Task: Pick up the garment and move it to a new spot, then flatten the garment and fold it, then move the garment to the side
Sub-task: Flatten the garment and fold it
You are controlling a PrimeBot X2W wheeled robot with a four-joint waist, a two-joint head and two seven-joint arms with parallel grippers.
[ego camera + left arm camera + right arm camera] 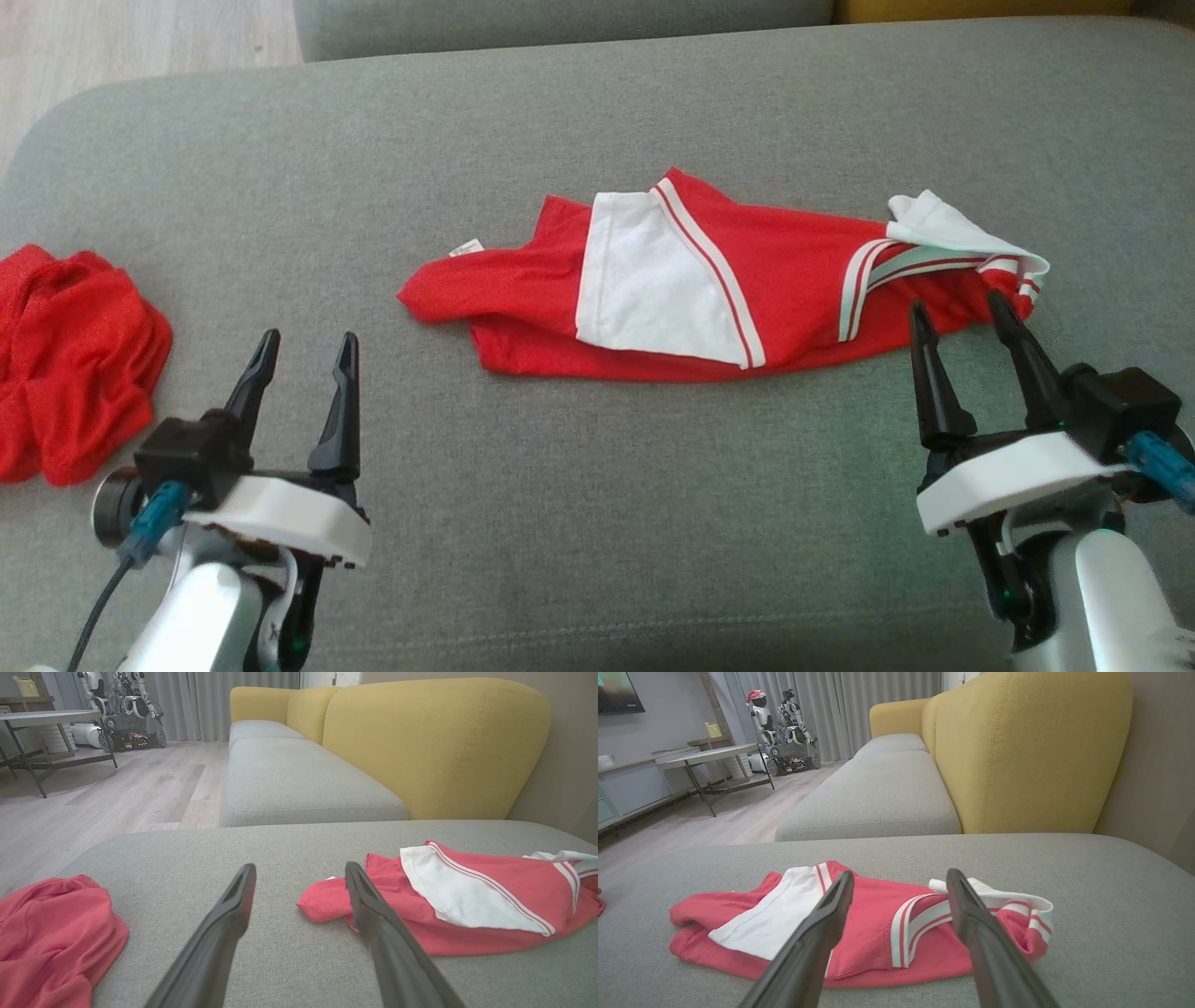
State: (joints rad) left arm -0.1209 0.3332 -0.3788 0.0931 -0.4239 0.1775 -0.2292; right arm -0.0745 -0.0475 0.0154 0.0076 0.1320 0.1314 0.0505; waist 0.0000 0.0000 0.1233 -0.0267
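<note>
My L gripper (310,338) sat low on the left with both fingers spread wide apart, nothing between them and nothing touched, just grey sofa cushion (597,523) underneath. A crumpled red cloth (75,359) lay further left, near the cushion's edge and well apart from the tips. From the L wrist cam the garment's left end was just past my right-hand finger; I couldn't tell if they met.

The garment (794,280) – red with white panels and red-white striped trim – lay loosely bunched across the mid cushion, stretched left to right, with a small white tag at its upper left corner.

My R gripper (958,303) was likewise spread wide and held nothing. In the head view its tips sat at the near edge of the garment's right end, by the striped trim – touching or just above, I couldn't tell. The R wrist cam had the fingers straddling the striped band.

The head cam gave the layout from above. The wrist cams added the room: a yellow backrest (1031,751) behind the cushion, another grey seat beyond, wood floor, a table (710,753), a parked robot (784,732) by the curtains and, from the R wrist, a screen corner (616,690).
</note>
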